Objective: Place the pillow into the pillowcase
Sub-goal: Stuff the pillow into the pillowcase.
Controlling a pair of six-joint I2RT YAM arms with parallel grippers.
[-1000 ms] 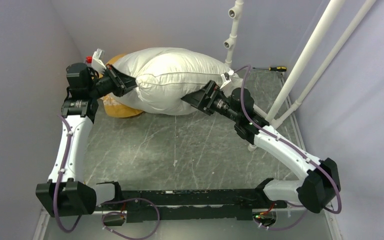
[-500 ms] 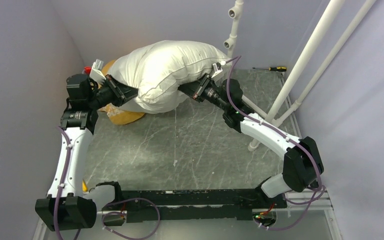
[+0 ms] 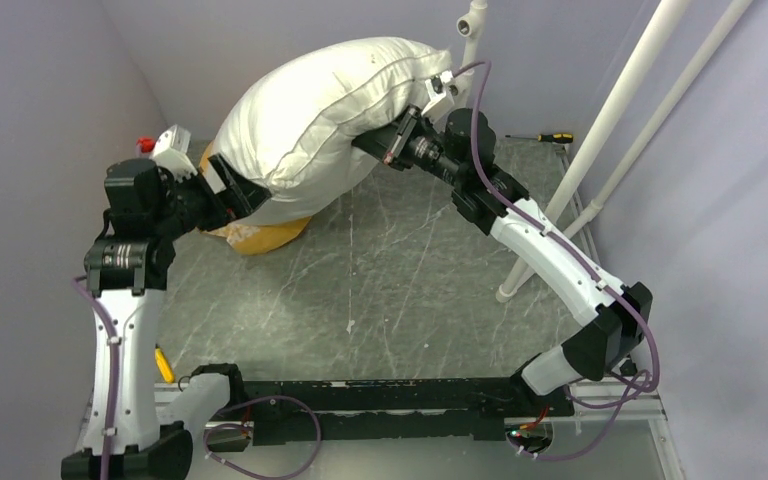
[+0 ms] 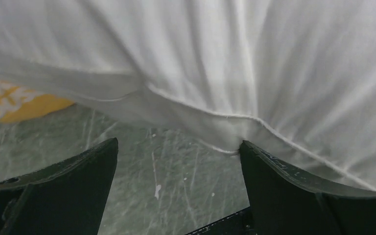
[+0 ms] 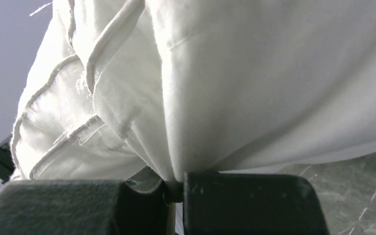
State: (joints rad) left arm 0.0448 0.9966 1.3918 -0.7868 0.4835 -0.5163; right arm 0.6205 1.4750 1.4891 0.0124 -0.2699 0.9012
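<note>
I read the right gripper (image 5: 175,188) as clenched on a fold of the large plump white fabric pillow (image 3: 320,110), holding that end raised above the grey marbled table (image 3: 400,290). The left gripper (image 4: 178,147) has its jaws spread wide, with the pillow's piped seam touching one finger and nothing clamped. The pillow slopes down leftward, its low end resting on the crumpled orange-yellow fabric pillowcase (image 3: 260,235) at the table's far left.
</note>
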